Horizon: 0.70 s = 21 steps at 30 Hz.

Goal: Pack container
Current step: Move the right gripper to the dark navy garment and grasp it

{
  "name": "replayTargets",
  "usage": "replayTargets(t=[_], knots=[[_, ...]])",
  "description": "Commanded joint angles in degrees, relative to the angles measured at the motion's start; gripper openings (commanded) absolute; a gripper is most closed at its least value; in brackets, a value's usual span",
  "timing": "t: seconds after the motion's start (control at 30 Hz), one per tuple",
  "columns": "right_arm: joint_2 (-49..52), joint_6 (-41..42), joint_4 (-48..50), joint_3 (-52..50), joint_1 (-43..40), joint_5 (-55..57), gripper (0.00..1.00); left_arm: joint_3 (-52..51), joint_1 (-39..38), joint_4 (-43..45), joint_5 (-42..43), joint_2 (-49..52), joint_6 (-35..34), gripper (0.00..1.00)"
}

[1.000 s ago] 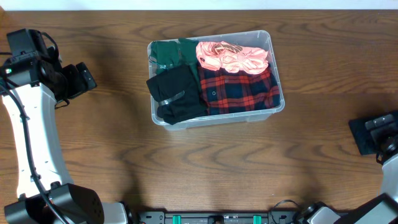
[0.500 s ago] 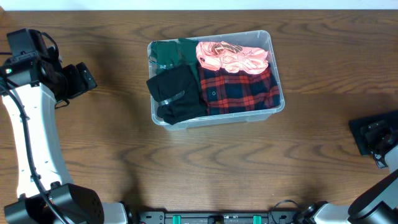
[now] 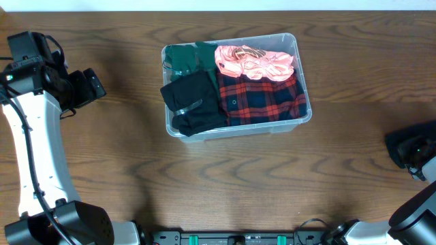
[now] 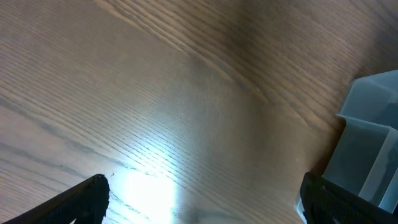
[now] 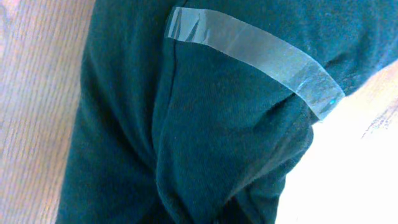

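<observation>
Clear container (image 3: 235,129) of folded clothes, just toward 12 o'clock from the middle of the table (image 3: 225,184)
Inside it lie a green garment (image 3: 187,58) at 11 o'clock, a pink one (image 3: 255,62) at 1, a red plaid shirt (image 3: 262,99) at 4 and a black piece (image 3: 194,102) at 8. The left gripper (image 3: 87,87) hangs at 9 o'clock, well apart, fingers spread wide over bare wood. The right gripper (image 3: 411,148) at 3 o'clock is closed on a dark green cloth (image 5: 186,124) with clear tape, pinching it between its fingers
</observation>
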Motion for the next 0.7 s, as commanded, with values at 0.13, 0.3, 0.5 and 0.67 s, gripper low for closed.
replayTargets(t=[0.13, 0.3, 0.5, 0.67], knots=[[-5.18, -3.13, -1.20, 0.72, 0.61, -13.97, 0.01, -0.35, 0.20, 0.02, -0.07, 0.37, -0.11, 0.98], [-14.64, -3.98, -2.58, 1.62, 4.42, -19.06, 0.01, -0.35, 0.20, 0.04, -0.07, 0.37, -0.13, 0.98], [-27.98, -0.96, -4.07, 2.86, 13.03, -25.35, 0.01, -0.35, 0.20, 0.02, -0.04, 0.37, -0.13, 0.98], [-37.68, 6.51, -3.78, 2.86, 24.50, -22.40, 0.01, -0.35, 0.20, 0.02, -0.04, 0.37, -0.13, 0.98]])
